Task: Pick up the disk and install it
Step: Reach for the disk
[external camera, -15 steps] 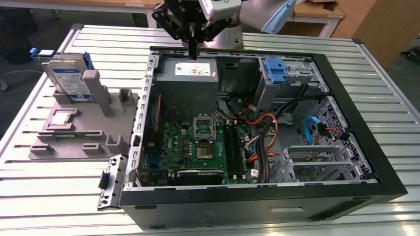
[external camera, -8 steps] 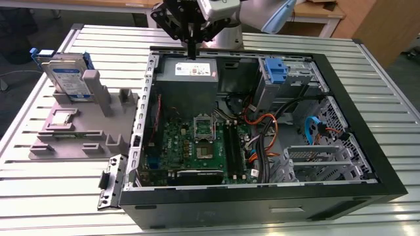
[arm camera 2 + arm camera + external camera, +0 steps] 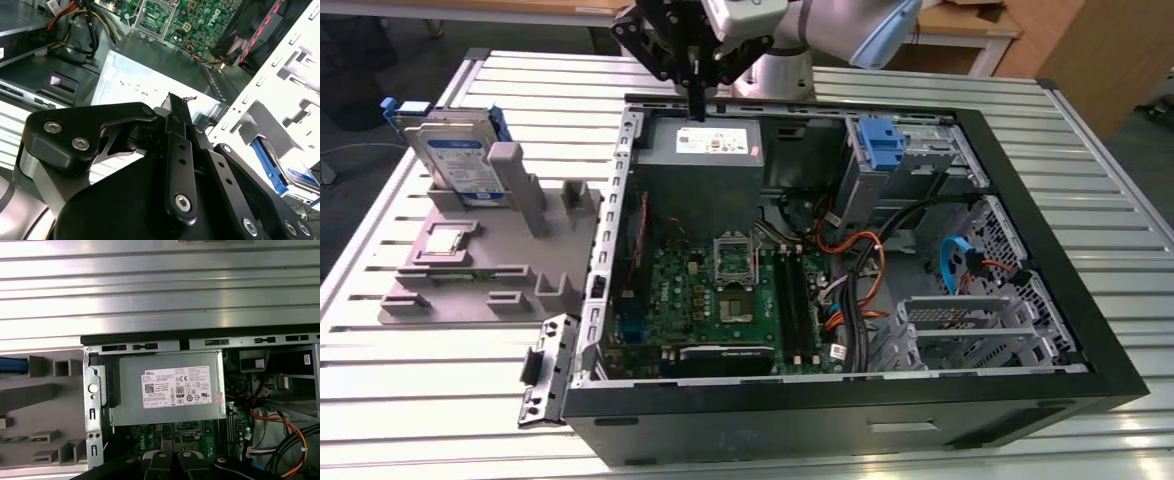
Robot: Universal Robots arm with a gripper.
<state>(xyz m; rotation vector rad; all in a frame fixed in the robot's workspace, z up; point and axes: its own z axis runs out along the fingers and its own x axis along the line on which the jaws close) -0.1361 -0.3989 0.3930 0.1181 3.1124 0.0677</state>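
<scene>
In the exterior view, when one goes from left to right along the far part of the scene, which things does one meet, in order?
the disk, standing in the grey holder → the grey power supply box → the blue bracket

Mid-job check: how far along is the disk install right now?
Done: nothing yet. The disk stands upright in the grey holder at the exterior view's left, outside the computer case. In hand: nothing. The pincer is shut and empty, hovering above the grey metal box inside the case. Left: both the pickup and the install.
</scene>
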